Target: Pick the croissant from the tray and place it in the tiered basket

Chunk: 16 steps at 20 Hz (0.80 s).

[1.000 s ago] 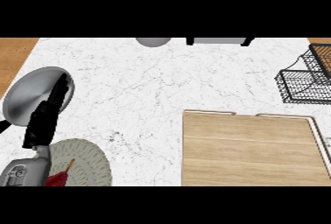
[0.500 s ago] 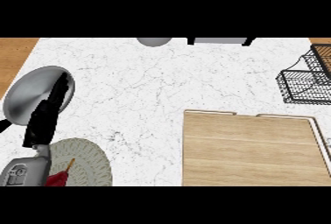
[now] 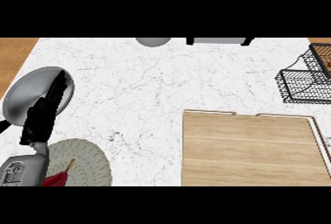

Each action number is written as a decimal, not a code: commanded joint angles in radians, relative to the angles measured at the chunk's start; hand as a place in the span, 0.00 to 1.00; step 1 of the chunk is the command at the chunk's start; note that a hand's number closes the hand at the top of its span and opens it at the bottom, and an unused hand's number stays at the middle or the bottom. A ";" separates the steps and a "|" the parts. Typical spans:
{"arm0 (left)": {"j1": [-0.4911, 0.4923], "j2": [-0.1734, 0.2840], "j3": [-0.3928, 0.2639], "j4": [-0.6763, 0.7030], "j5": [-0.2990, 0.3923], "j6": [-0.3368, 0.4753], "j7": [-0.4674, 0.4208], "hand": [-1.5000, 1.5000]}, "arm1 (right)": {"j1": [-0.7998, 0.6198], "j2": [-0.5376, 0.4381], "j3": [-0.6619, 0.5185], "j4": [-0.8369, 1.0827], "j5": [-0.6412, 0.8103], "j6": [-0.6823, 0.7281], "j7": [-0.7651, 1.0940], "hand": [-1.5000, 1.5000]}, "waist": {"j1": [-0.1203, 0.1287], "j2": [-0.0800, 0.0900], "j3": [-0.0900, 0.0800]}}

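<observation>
The wooden tray (image 3: 249, 151) lies at the lower right with nothing on it. At the right edge stands the black wire tiered basket (image 3: 301, 85), cut off by the frame. A small brown patch (image 3: 327, 64) shows in its upper tier, too little to say whether it is the croissant. My left hand (image 3: 44, 111) rises from the lower left with straight fingers, open and resting over a round silver pan. It holds nothing. My right hand shows nowhere.
A round silver pan (image 3: 26, 94) sits at the left under the left hand. A woven plate (image 3: 87, 162) with a red item (image 3: 57, 179) lies at the lower left. A grey round object (image 3: 153, 41) and a pale appliance (image 3: 220, 40) stand at the counter's back edge.
</observation>
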 commanded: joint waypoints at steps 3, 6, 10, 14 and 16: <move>0.083 -0.023 -0.023 -0.057 -0.022 0.016 -0.026 0.50 | -0.026 -0.066 -0.093 -0.009 -0.091 0.002 -0.003 0.00 | -0.005 -0.007 -0.001; 0.023 -0.026 -0.015 0.022 -0.028 0.022 -0.042 0.50 | -0.062 -0.166 -0.114 0.035 -0.098 0.048 0.032 0.00 | -0.001 0.001 0.000; 0.027 -0.047 -0.034 -0.042 -0.043 0.042 0.017 0.50 | -0.062 -0.277 -0.146 0.063 -0.134 0.178 0.140 0.00 | -0.010 -0.006 -0.001; 0.038 -0.012 0.020 0.028 -0.009 0.015 -0.047 0.50 | 0.081 -0.353 -0.204 0.147 -0.186 0.282 0.026 0.00 | -0.017 -0.001 0.001; 0.039 -0.028 -0.004 -0.042 -0.022 0.026 0.014 0.50 | 0.149 -0.390 -0.235 0.173 -0.215 0.318 -0.014 0.00 | -0.020 -0.005 0.002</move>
